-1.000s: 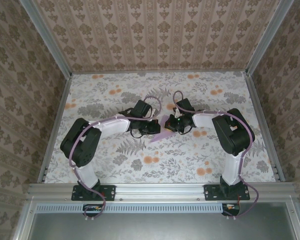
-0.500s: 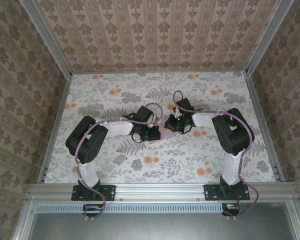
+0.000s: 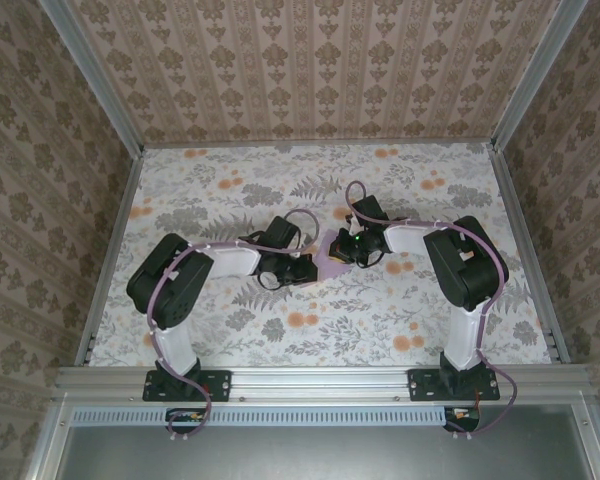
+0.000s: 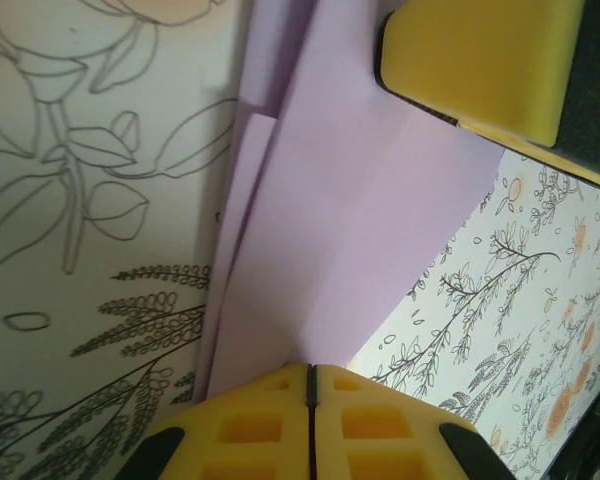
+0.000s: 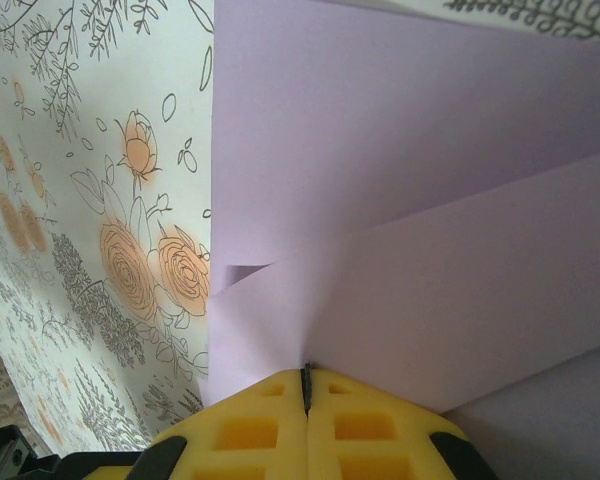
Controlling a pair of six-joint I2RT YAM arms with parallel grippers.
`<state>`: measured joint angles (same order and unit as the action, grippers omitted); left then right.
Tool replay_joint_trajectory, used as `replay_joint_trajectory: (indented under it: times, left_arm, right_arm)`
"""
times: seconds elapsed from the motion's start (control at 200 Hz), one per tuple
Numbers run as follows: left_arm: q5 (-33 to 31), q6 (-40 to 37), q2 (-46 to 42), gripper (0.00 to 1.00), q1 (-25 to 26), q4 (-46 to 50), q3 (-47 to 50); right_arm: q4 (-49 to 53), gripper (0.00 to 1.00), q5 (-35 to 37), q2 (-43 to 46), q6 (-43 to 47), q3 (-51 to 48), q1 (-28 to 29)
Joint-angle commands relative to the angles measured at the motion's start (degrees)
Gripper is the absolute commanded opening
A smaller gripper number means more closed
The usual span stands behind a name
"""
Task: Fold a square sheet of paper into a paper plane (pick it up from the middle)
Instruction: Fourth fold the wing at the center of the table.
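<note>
The left gripper (image 4: 311, 372) is closed and pressing down on the folded lilac paper (image 4: 360, 220). The right gripper (image 5: 305, 378) presses down on the opposite side. The paper is mid-tabletop (image 3: 230, 190) between them. I cannot tell which way it points or how its long axis runs.

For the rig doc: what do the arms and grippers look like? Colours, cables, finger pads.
The left arm and right arm have black joint housings and white links, with a lilac cable looped along each. The left gripper and right gripper have yellow fingers with square recesses and black trim.
</note>
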<state>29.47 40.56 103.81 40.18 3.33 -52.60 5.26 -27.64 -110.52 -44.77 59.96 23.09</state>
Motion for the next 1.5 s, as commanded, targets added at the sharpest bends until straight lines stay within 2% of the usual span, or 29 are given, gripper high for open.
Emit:
replay_joint_trajectory:
  times: [0.0, 0.385, 0.785, 1.04, 1.32, 1.495]
  left_arm:
    - [0.76, 0.54, -3.03, 0.09, -0.72, -0.51, 0.76]
    - [-0.47, 0.12, -1.28, 0.07, -1.78, 3.02, 4.35]
    - [2.09, -2.54, -6.09, 0.01, -2.57, 8.52, 8.79]
    - [3.14, -2.27, -11.70, 0.00, -2.59, 1.11, 6.58]
    - [0.00, -1.50, -4.05, 0.00, -1.80, 0.87, -0.62]
    - [-1.96, -2.14, -1.92, 0.00, -1.62, 3.16, -0.06]
  right_arm:
    - [9.06, 0.00, 7.30, -4.44, 0.73, -1.89, -0.15]
    - [9.29, 0.00, 7.20, -5.19, 0.84, -1.87, -0.15]
    - [10.50, 0.00, 7.86, -5.05, 1.19, -1.93, -0.28]
    - [10.43, 0.00, 7.85, -4.82, 1.17, -1.80, -0.39]
    - [10.08, 0.00, 7.42, -5.10, 0.94, -1.65, -0.37]
    - [9.99, 0.00, 6.74, -4.84, 1.12, -1.42, -0.39]
